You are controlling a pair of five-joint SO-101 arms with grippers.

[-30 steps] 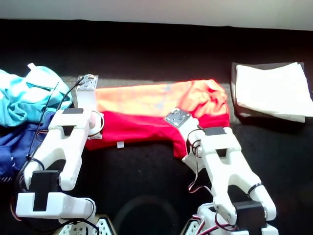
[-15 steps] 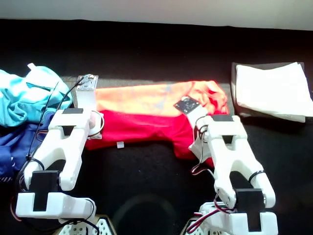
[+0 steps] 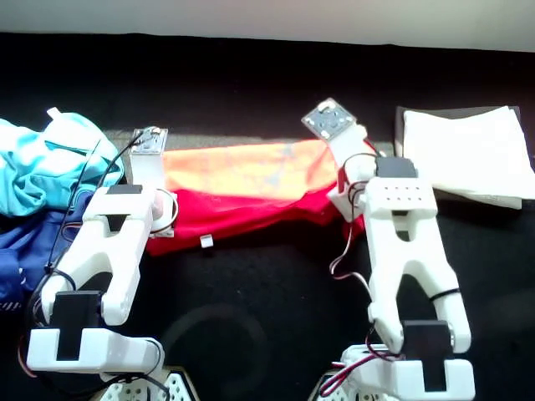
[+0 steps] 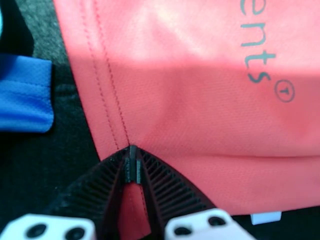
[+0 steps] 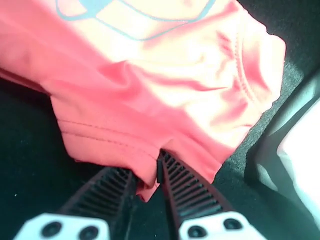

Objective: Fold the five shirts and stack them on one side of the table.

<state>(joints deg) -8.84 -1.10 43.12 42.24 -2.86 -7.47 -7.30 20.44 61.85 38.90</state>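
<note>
A red shirt lies lengthwise across the middle of the black table, its upper half lit orange. My left gripper is shut on the red shirt's hem at the shirt's left end. My right gripper is shut on a fold of the red shirt at its right end, held a little off the table. A folded white shirt lies on a dark one at the far right. A turquoise shirt and a blue shirt are heaped at the left.
The left arm and the right arm stand on bases at the table's front edge. A small white tag sticks out below the red shirt. A blue hem lies beside the left gripper.
The right arm has swung up and to the right, dragging the shirt's lower right part over toward its far edge. The left arm has stayed still.
</note>
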